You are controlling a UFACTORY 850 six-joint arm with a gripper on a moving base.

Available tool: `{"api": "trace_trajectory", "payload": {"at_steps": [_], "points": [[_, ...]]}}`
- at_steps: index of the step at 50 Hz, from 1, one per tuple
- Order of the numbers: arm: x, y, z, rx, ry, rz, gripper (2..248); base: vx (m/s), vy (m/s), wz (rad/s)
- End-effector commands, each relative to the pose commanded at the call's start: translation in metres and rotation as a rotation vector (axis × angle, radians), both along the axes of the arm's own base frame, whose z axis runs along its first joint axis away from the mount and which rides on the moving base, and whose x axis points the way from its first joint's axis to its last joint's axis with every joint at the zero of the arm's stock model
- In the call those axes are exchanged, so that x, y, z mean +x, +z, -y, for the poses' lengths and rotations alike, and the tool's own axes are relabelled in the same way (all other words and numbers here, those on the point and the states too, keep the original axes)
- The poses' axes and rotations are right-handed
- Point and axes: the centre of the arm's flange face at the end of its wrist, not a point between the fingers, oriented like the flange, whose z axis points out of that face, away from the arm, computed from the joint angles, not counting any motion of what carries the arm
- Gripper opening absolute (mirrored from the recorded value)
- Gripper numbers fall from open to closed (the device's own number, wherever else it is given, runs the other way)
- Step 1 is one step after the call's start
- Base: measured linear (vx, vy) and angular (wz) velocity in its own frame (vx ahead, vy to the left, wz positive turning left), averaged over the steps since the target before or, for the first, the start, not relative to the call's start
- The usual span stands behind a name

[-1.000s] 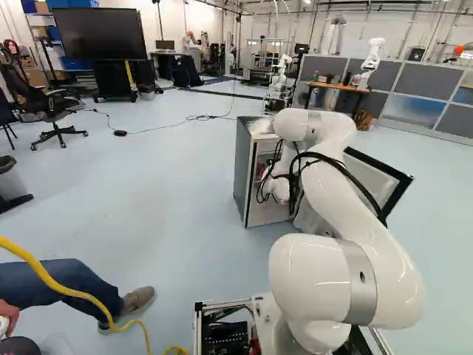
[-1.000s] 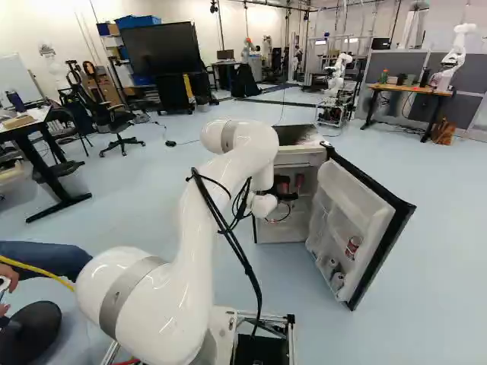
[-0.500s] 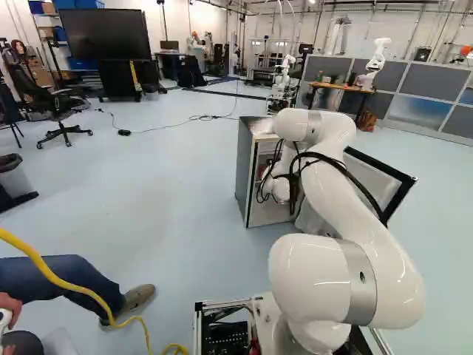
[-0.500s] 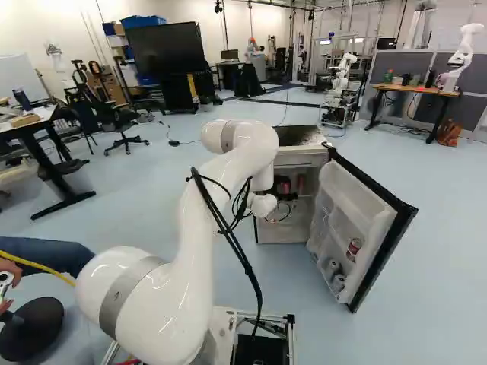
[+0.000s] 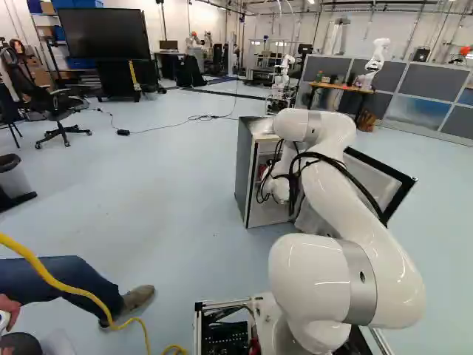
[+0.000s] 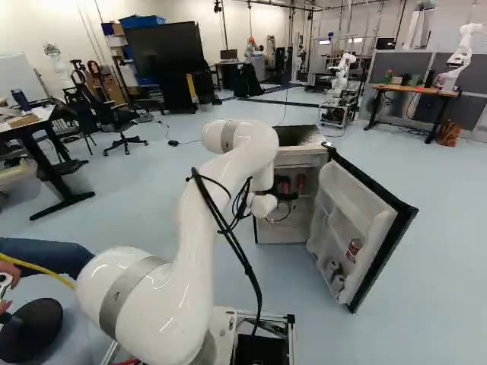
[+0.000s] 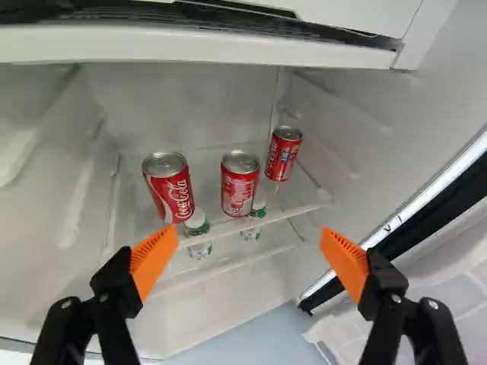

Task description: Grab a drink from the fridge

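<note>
Left base view, left to right: you have a big screen at the upper left, a yellow cable at the lower left, and the fridge just right of centre, its dark outer side wall showing; the right base view does not give you that wall. The workbench, bearing another robot, is at the upper right.

Right base view: the open door stands right of centre, its inner face turned to you, with a red-and-silver can on its rack; the left base view hides that rack behind the arm.

Only the wrist view gives you the cans clearly. A red cola can stands ahead of one finger, a second red can ahead of the gap, and a third red can farther back, toward the other finger. All three are upright on the glass shelf, apart from each other. Two white-capped bottles lie below it.

Pose: your arm rises from its base joint, reaches forward, then folds down at the fridge opening. The gripper points inside. In the wrist view your gripper is spread wide, with nothing held between its orange pads.
</note>
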Motion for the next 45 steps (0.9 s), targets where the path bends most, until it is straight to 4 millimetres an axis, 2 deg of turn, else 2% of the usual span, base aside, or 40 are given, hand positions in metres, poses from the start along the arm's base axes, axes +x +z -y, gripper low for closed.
{"api": "trace_trajectory", "payload": {"at_steps": [45], "points": [[0.0,0.0,0.0,0.0,0.0,0.0,247,0.039,0.0,-0.003]]}}
